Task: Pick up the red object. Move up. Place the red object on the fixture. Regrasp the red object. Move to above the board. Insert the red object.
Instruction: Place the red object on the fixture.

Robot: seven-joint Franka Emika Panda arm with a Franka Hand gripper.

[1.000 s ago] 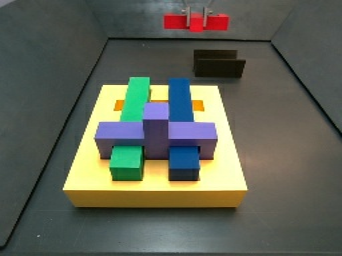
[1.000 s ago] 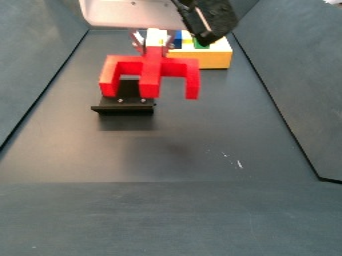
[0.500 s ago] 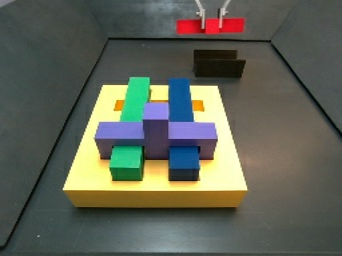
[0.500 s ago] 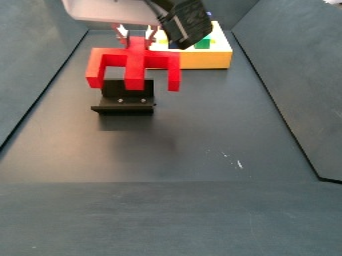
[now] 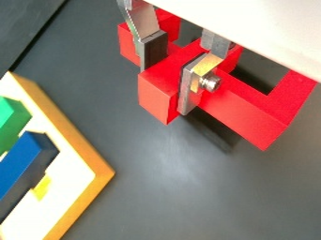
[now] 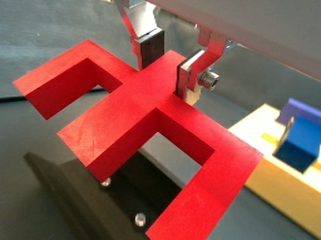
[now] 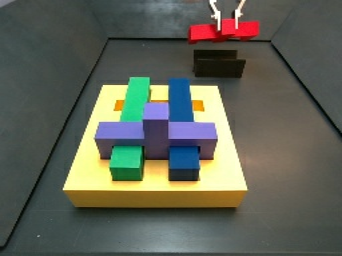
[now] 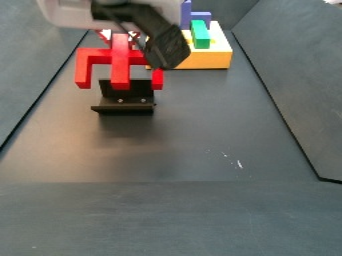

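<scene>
On the dark floor of a grey-walled enclosure, the board (image 7: 156,178) is the largest thing: a thick yellow rectangular slab. Resting on the board are a long green block (image 7: 135,98) and a long blue block (image 7: 179,100) lying side by side, a purple block (image 7: 156,131) crossing over both, and orange slots (image 7: 198,104) showing beside the long blocks. Beyond the far edge of the board, well apart from it, stands the fixture (image 7: 219,65), a small dark open-fronted holder on the floor. Above the fixture, and not touching it in a side view, hangs the red object (image 7: 222,32), a bright red bar with two short legs and a centre stub. In a side view taken from the opposite end, the red object (image 8: 118,64) sits just above the fixture (image 8: 126,99), with the board (image 8: 203,50) farther back. The gripper (image 5: 174,64) is over the fixture as well, clamped on the red object (image 5: 238,103): in both wrist views its flat silver fingers (image 6: 194,72) with dark pads press against either side of the centre stub, so the jaws are narrow and holding the piece. A wrist view also shows the red object (image 6: 138,122) tilted, with the fixture (image 6: 94,206) beneath it and a corner of the board (image 6: 282,178) nearby.
</scene>
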